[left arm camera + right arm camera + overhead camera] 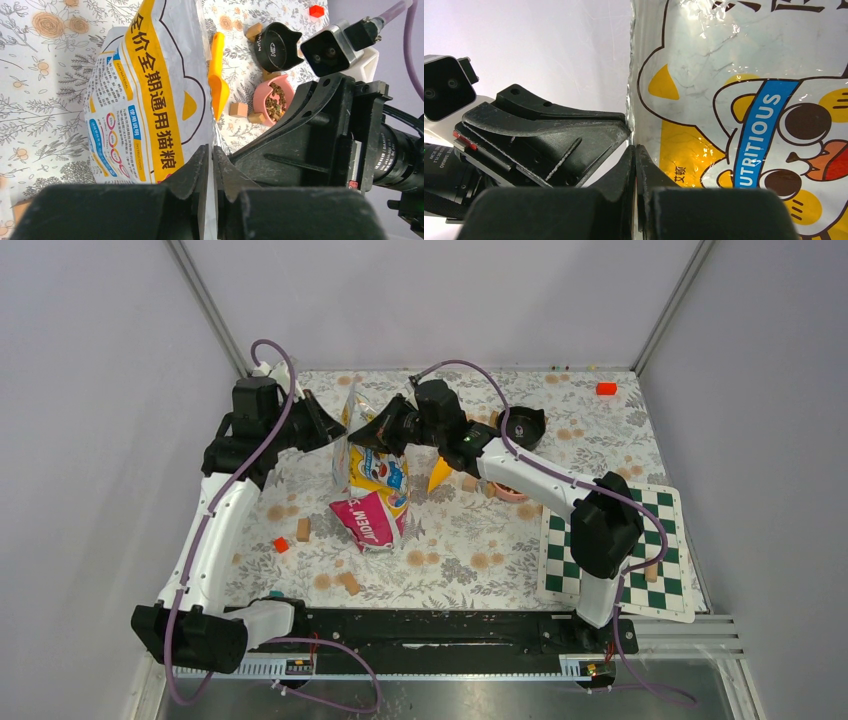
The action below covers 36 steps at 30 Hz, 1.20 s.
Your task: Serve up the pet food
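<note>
Both pincers grip the top of the glossy yellow, white and pink foil bag with a cartoon cat (375, 485), which is held upright. The left pincer (211, 155) is closed to a sliver on the thin film at the bag's edge. The right pincer (634, 150) is clamped flat on the same edge, its tips almost touching the left's.

The risk lies in the pull. Slick foil could slip from either grip, or a lopsided tug could tip the bag and scatter its contents over the flowered worktop (460, 540).

The visible pet food, tiny brown and tan kibble pellets (277, 97), lies in the pink bowl (260, 102) on the right arm's side of the bag. It sits just past the yellow plastic scoop (218, 75) and small tan wooden cubes (239, 109), so a swing that way would knock them.

On the bag's left-arm side the worktop is barer, but the side wall is near, and the back wall is close behind the bag
</note>
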Motion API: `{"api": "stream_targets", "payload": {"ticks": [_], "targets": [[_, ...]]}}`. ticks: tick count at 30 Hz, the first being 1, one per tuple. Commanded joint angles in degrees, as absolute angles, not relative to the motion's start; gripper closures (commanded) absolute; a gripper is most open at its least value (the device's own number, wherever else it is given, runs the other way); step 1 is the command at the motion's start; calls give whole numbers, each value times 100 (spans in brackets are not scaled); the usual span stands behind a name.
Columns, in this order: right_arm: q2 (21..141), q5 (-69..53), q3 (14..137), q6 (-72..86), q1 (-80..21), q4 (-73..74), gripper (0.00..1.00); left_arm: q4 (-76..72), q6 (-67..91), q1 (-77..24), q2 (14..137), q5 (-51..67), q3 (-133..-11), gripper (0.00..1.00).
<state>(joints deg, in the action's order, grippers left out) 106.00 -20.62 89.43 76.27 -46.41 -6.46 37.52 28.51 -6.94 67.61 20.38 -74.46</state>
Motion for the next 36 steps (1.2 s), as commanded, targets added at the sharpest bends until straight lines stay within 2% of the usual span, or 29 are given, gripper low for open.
{"api": "stream_targets", "payload": {"ticks": [1,8,14,16,19,20,28,36], "targets": [[10353,-2121,9018,7452,-4624,-577,100,3767,2557,-686,6829,1791,-7510,92],[10422,-2083,9216,6986,-4630,-210,100,4060,2204,-686,7045,1971,-7669,81],[10518,-2081,9429,6586,-4629,-36,100,4213,2193,-685,7176,1988,-7754,80],[10550,-2079,9501,6469,-4632,104,100,4240,2189,-685,7188,1951,-7775,85],[10579,-2087,9532,6364,-4630,159,100,4298,2172,-679,7189,1830,-7839,99],[10586,-2089,9554,6321,-4632,191,100,4324,2159,-685,7188,1758,-7874,100],[10696,-1919,9787,5952,-4649,461,100,4411,2118,-686,7039,1459,-8057,100],[10933,-1919,10146,5740,-4667,790,87,4421,2118,-686,6996,1488,-8091,100]]}}
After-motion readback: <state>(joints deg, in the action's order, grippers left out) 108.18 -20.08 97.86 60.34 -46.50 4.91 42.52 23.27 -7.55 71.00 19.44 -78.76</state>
